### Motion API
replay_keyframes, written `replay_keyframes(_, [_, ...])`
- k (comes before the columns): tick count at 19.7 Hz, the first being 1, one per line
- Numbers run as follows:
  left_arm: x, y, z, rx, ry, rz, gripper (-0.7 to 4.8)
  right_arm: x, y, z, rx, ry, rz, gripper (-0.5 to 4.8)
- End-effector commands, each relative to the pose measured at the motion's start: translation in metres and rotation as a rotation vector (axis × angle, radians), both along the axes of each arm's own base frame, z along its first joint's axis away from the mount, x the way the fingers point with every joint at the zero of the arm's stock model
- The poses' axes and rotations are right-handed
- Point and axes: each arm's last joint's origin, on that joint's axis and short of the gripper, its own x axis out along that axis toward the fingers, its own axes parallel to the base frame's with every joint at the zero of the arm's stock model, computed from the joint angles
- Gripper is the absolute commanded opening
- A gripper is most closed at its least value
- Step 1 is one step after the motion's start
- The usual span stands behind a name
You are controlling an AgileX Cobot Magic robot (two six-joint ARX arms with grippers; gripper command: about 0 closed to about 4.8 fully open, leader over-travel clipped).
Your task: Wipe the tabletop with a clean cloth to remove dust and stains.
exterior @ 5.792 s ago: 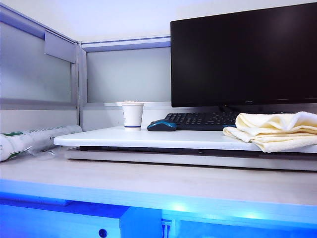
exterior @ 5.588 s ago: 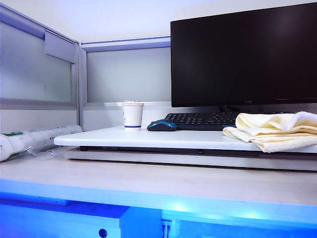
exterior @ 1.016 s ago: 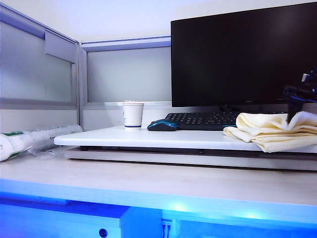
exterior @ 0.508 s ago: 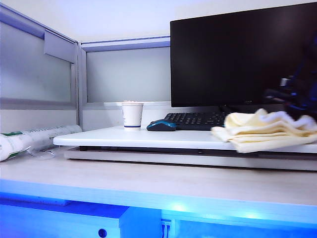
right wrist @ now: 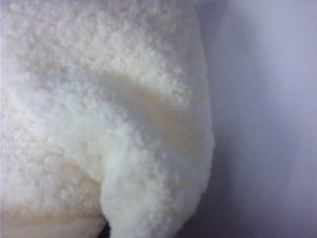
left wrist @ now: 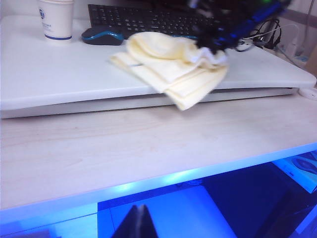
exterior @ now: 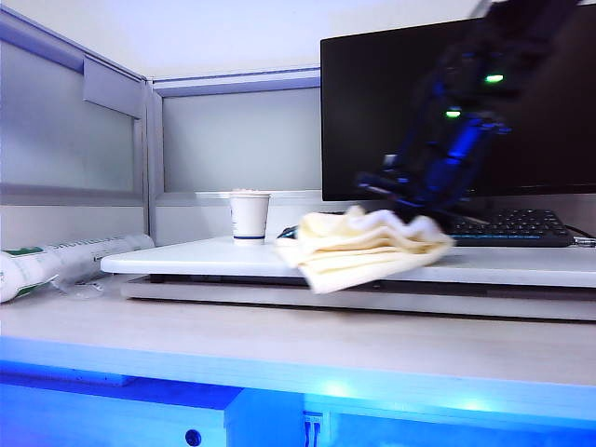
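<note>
The pale yellow cloth (exterior: 363,247) lies rumpled at the middle of the white tabletop (exterior: 177,257), one corner hanging over its front edge. My right gripper (exterior: 399,197) comes down onto the cloth's back edge on a blurred dark arm and is shut on it. The right wrist view is filled by the cloth (right wrist: 99,109), which hides the jaws, with bare tabletop (right wrist: 267,124) beside it. In the left wrist view the cloth (left wrist: 168,64) sits on the tabletop (left wrist: 59,74) under the right gripper (left wrist: 210,44). My left gripper (left wrist: 138,220) is shut on nothing, low in front of the desk.
Behind the cloth stand a black monitor (exterior: 391,102) and keyboard (exterior: 521,223). A blue mouse (left wrist: 101,35) and a paper cup (exterior: 250,216) sit toward the left. A wrapped roll (exterior: 65,261) lies on the lower wood-grain desk (exterior: 279,340). Cables (left wrist: 267,34) trail at the right.
The right arm came in, closed on the cloth and swept it left from the tabletop's right end to the middle, uncovering the keyboard. The left gripper has shifted sideways and turned.
</note>
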Motion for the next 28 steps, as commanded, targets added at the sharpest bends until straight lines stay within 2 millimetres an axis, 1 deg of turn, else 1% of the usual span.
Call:
replay_keyframes(1, [-0.001, 0.000, -0.002, -0.005, 0.031, -0.019, -0.06, 0.004, 0.026, -0.014, -0.012, 0.122, 0.039, -0.04])
replay_keyframes(3, [-0.001, 0.000, -0.002, -0.005, 0.031, -0.018, -0.06, 0.013, 0.045, -0.008, 0.004, 0.088, 0.065, -0.04])
replay_keyframes(6, [-0.001, 0.000, -0.002, -0.005, 0.031, -0.018, -0.06, 0.024, 0.068, -0.010, 0.059, 0.092, 0.094, -0.04])
replay_keyframes(9, [-0.001, 0.000, -0.002, -0.005, 0.031, -0.019, -0.06, 0.032, 0.075, -0.018, 0.085, 0.127, 0.072, -0.04])
replay_keyframes(11, [-0.001, 0.000, -0.002, -0.005, 0.031, -0.021, -0.06, 0.032, 0.069, -0.019, 0.056, 0.146, 0.050, -0.04])
replay_keyframes(14, [-0.001, 0.000, -0.002, -0.005, 0.031, -0.021, -0.06, 0.032, 0.047, -0.017, -0.018, 0.195, 0.004, -0.04])
replay_keyframes(16, [-0.001, 0.000, -0.002, -0.005, 0.031, -0.021, -0.06, 0.033, 0.029, -0.015, -0.034, 0.230, -0.034, -0.04])
replay_keyframes(19, [-0.001, 0.000, -0.002, -0.005, 0.031, -0.019, -0.06, 0.035, -0.002, -0.006, -0.063, 0.244, -0.077, -0.04])
replay_keyframes(21, [-0.001, 0.000, -0.002, -0.004, 0.031, -0.016, -0.06, 0.034, -0.022, 0.006, -0.101, 0.241, -0.102, -0.04])
replay_keyframes(24, [-0.001, 0.000, -0.002, -0.004, 0.030, -0.017, -0.06, 0.027, -0.052, 0.019, -0.142, 0.238, -0.144, -0.04])
replay_keyframes(26, [-0.001, 0.000, -0.002, -0.004, 0.030, -0.017, -0.06, 0.018, -0.076, 0.021, -0.142, 0.244, -0.189, -0.04])
replay_keyframes(27, [-0.001, 0.000, -0.002, -0.004, 0.030, -0.017, -0.06, 0.010, -0.091, 0.021, -0.145, 0.255, -0.214, -0.04])
replay_keyframes(28, [-0.001, 0.000, -0.002, -0.004, 0.030, -0.016, -0.06, 0.004, -0.100, 0.020, -0.146, 0.260, -0.228, -0.04])
